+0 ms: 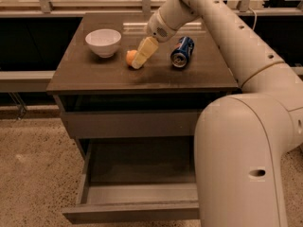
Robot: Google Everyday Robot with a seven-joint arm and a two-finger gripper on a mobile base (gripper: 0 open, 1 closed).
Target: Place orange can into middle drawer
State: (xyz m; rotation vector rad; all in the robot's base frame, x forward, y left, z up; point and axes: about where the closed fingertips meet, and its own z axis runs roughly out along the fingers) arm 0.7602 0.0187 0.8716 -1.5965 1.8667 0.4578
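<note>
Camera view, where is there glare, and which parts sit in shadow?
Camera view: a pale glare streak lies across the back of the tabletop, behind the white bowl; the open middle drawer is dim toward its rear; the gripper, down at the orange can, looks bright against the dark wood.
</note>
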